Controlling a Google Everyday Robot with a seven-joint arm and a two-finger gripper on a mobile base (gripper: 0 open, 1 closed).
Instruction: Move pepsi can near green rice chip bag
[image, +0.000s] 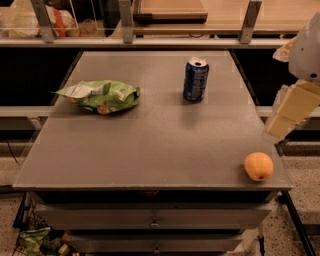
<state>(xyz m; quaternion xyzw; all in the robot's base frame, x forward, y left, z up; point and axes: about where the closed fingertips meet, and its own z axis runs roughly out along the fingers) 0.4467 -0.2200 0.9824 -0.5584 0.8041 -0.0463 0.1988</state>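
The pepsi can (195, 79) stands upright on the grey table, right of centre towards the back; it is dark blue with a silver top. The green rice chip bag (100, 96) lies flat and crumpled on the left side of the table, well apart from the can. My gripper (291, 111) hangs at the right edge of the view, beside and above the table's right side, to the right of the can and not touching anything.
An orange fruit (258, 166) sits at the table's (150, 150) front right corner. A rail with shelving and clutter runs behind the table. Drawers are below the front edge, and a small green packet (34, 240) lies among floor clutter at the lower left.
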